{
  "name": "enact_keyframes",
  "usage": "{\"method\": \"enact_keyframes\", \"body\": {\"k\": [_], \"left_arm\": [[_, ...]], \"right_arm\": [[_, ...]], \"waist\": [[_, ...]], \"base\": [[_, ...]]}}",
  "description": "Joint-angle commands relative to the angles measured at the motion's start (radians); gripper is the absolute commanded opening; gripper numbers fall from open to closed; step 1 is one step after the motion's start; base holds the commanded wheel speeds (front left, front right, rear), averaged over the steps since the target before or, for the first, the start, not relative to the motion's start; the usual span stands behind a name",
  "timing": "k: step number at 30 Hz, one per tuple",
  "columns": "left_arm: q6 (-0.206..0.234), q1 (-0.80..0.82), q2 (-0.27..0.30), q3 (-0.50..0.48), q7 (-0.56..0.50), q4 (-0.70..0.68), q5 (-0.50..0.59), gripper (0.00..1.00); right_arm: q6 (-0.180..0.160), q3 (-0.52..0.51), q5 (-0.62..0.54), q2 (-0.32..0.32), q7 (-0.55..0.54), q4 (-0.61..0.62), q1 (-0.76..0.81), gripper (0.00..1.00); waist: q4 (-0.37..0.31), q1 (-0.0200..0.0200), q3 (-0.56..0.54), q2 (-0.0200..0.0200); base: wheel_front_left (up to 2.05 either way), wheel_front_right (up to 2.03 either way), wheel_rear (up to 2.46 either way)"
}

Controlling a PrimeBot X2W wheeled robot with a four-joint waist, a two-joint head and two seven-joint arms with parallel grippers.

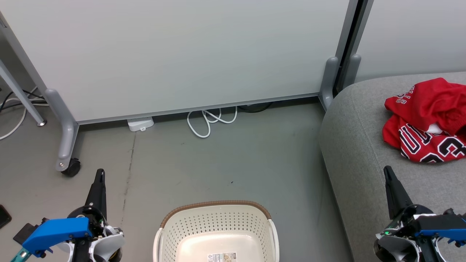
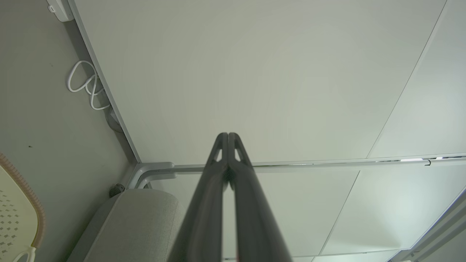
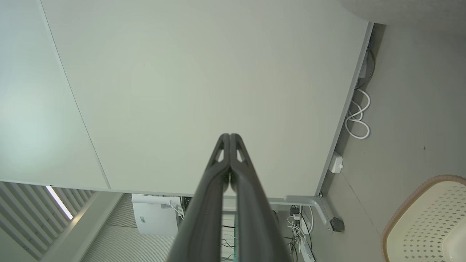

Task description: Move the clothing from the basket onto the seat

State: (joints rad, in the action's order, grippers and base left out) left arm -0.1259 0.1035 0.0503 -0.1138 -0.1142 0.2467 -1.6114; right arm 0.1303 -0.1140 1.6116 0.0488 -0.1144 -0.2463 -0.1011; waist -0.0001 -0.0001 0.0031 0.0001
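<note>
Red fabric is what catches my eye: the crumpled red basketball clothing with black, white-edged lettering (image 1: 426,123) is lying in a heap on the large light grey upholstered sofa (image 1: 356,145), over at the right of my head view. The heap sits on the seat surface, well back from the sofa's rounded front edge, and it runs off the right border of that view.

Down at the bottom centre, on the grey floor (image 1: 255,163), I have the cream-white perforated plastic laundry basket with the brown woven-look rim (image 1: 218,203). I can see its pale bare bottom with a printed label stuck on it. It stands just beside the sofa's left flank, not touching it as far as I can tell.

My left gripper (image 1: 100,171) is at the lower left, above the floor to the left of the basket, its long dark fingers pressed together to a single point and holding nothing. In the left wrist view the two fingers meet at the tips.

My right gripper (image 1: 388,169) is at the lower right, above the sofa's front part, near the red heap but apart from it. Its fingers are also closed tight, with nothing between them.

Behind it all stands a pale grey partition panel on castors (image 1: 182,54), with a looped white cable (image 1: 209,122) on the floor under its lower edge.
</note>
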Motion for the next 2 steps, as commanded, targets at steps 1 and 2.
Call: {"method": "enact_keyframes", "body": {"k": [1,2], "left_arm": [[-0.009,0.009,0.0,-0.003,-0.004,-0.004,-0.003,0.0],[-0.009,0.009,0.0,-0.003,-0.004,-0.004,-0.003,0.0]], "right_arm": [[0.001,-0.001,0.002,0.003,-0.003,0.002,-0.013,0.0],[0.001,-0.001,0.002,0.003,-0.003,0.002,-0.013,0.0]], "waist": [[0.0,0.0001,0.0,-0.0001],[0.0,0.0001,0.0,-0.0001]], "base": [[0.0,0.0,0.0],[0.0,0.0,0.0]]}}
